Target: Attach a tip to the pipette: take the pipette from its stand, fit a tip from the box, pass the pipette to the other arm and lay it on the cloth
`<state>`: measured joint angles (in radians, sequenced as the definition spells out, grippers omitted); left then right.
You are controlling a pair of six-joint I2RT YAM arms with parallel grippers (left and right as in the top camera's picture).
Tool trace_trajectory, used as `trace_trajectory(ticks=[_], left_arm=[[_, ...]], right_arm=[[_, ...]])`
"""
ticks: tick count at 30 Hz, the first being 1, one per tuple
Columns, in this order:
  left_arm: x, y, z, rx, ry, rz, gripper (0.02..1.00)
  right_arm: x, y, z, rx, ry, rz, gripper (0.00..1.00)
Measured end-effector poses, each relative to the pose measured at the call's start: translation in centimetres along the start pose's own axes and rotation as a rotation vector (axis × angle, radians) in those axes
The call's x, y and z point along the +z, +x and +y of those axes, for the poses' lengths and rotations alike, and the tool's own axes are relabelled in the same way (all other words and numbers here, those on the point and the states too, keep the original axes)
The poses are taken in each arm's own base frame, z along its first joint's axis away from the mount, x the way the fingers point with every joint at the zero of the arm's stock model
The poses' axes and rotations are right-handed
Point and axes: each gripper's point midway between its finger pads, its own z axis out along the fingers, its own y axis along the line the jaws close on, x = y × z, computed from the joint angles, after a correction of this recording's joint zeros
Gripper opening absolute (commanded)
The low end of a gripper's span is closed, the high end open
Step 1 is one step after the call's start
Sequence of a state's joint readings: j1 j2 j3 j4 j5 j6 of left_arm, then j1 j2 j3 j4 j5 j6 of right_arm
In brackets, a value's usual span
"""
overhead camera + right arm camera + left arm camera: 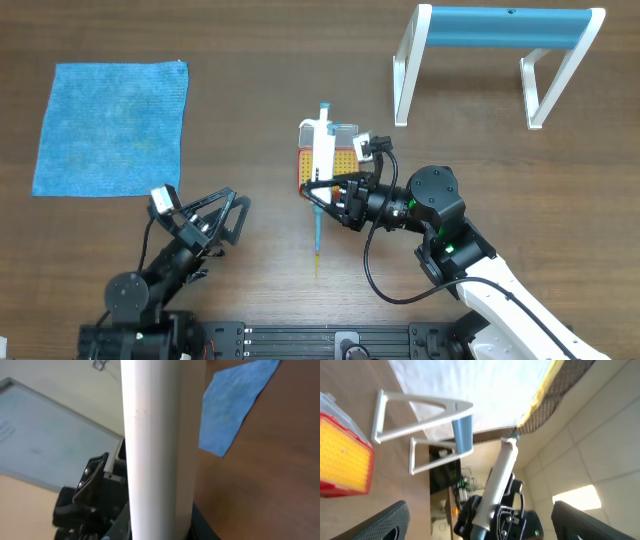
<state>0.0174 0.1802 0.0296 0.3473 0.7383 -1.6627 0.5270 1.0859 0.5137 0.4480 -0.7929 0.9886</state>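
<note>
My right jaws gripped the light, stiff pipette (322,150) by its smooth white body, clear of the fragile tip (317,262), I judged; left jaws gaped wide.

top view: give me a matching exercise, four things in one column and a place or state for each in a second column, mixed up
Things
1. pipette
2. cloth
3. stand
4. left gripper

Places or states
A. open, holding nothing
B. lying flat at the table's left
C. clamped in the right gripper
D. at the far right, nothing hanging on it

Pairs: 1-C, 2-B, 3-D, 4-A
</note>
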Motion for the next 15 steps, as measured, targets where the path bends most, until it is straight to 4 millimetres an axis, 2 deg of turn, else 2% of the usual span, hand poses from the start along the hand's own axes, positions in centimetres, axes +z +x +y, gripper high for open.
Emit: trace_trajectory(ticks=[3, 7, 9, 12, 15], left_arm=[[1.2, 0.5, -1.6, 0.027, -0.024, 0.086, 0.919], [4.7, 0.5, -6.0, 0.143, -0.047, 0.287, 0.908], [6.8, 0.4, -7.0, 0.191, -0.044, 0.399, 0.906], [9.2, 1.8, -6.5, 0.204, -0.043, 0.547, 0.908], [11.3, 3.5, -4.9, 0.192, -0.054, 0.656, 0.906]], right_arm=[[0.0, 0.8, 0.7, 0.041, -0.036, 0.046, 0.08], [-0.1, 1.3, 1.0, 0.074, -0.055, 0.077, 0.08], [-0.1, 1.4, 1.1, 0.079, -0.059, 0.082, 0.082], [-0.1, 1.4, 1.1, 0.082, -0.058, 0.082, 0.084], [-0.1, 1.4, 1.1, 0.082, -0.058, 0.082, 0.08]])
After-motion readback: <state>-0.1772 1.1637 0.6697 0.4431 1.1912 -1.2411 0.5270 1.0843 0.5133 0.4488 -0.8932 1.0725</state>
